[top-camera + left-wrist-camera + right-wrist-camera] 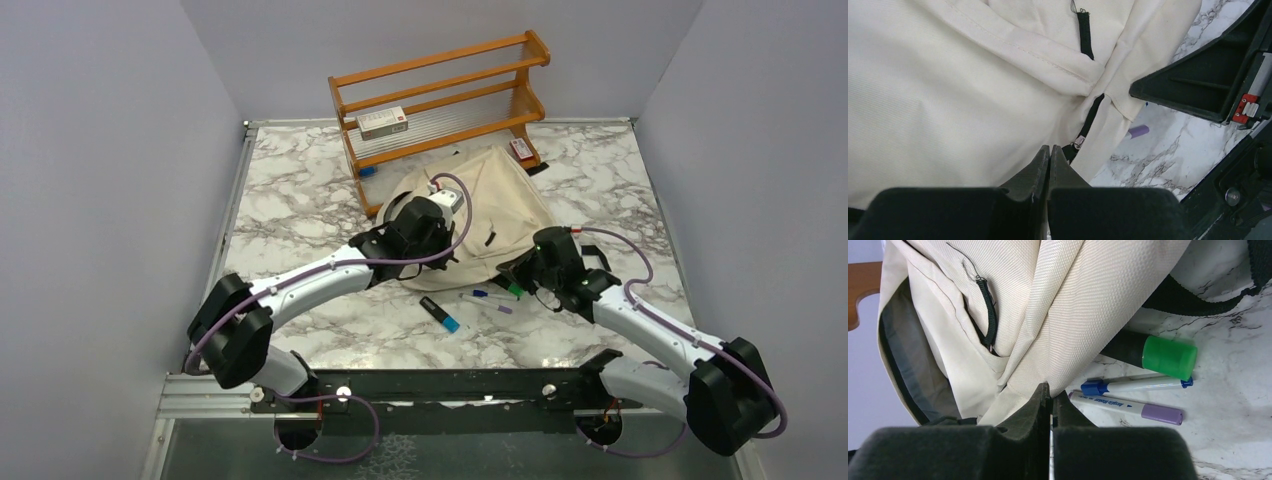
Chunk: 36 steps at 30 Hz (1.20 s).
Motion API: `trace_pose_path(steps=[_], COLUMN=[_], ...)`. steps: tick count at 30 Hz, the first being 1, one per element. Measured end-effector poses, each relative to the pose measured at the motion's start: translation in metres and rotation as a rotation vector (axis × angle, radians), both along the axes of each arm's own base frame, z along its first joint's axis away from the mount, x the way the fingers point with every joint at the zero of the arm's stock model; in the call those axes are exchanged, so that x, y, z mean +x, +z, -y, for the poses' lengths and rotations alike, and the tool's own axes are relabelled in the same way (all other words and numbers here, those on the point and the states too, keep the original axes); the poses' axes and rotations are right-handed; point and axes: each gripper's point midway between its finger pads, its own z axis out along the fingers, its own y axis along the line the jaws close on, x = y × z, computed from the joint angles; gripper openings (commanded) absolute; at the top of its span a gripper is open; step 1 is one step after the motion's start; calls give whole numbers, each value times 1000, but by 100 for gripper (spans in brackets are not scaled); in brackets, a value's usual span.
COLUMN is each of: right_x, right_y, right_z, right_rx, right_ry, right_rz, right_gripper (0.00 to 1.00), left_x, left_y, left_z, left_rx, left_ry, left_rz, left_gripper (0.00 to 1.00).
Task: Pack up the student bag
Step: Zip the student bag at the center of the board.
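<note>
Beige fabric fills both wrist views: the student bag (500, 195) lies on the far middle of the marble table (290, 190), just on the near side of a wooden rack (440, 95). We see the left gripper (1049, 152) over the bag's near left part, fingers pressed together beside a zipper pull (1078, 142); we cannot tell whether cloth is caught between them. The right gripper (1050, 391) sits at the bag's near right edge, fingers pinching a fold of its fabric. Close beside it on the table lie a green-capped marker (1168, 356), partly under the bag, a blue-capped marker (1135, 385) and a purple-capped marker (1128, 407).
</note>
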Motion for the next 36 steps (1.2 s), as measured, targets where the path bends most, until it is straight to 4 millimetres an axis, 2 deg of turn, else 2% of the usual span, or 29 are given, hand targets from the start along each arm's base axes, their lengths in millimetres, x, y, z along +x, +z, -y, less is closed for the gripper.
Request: trace_pose_path(steps=[14,18,28,36], right_x=[-1,-1,-1,-2], right_y=[0,-1,-1,-3], right_z=[4,5,7,9], right_rx=[-7,-8,-16,-26], right_ry=[-30,-31,-38,-41], right_rz=[-4,-4,-3,-12], right_gripper=[1,1,0,0], left_x=[-23,-19,-11,13], left_y=[21,24,17,20], left_z=[-42,-55,-95,-140], left_rx=[8,27,93,120], left_ry=[37,81,194,353], left_rz=[27,39,26,31], left_gripper=[0,0,0,0])
